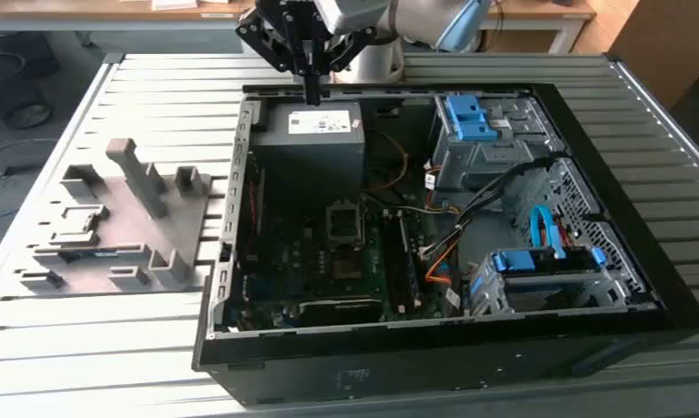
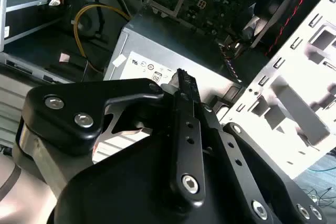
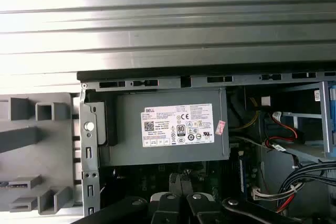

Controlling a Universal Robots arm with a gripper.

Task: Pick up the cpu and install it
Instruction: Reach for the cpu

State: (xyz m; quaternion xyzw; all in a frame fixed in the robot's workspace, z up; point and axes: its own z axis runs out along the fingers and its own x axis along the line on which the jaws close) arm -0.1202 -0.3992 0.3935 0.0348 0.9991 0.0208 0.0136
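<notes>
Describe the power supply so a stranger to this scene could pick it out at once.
Start at the open computer case on the slatted metal table. In its far corner on the exterior view's left, just below the gripper, sits the power supply. It is the only plain grey box with a white label on top.

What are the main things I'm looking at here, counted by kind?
Open computer case: 1
Grey power-supply box: 1
Drive cages with blue clips: 2
Grey moulded tray: 1
Robot gripper: 1
Total: 6
</notes>
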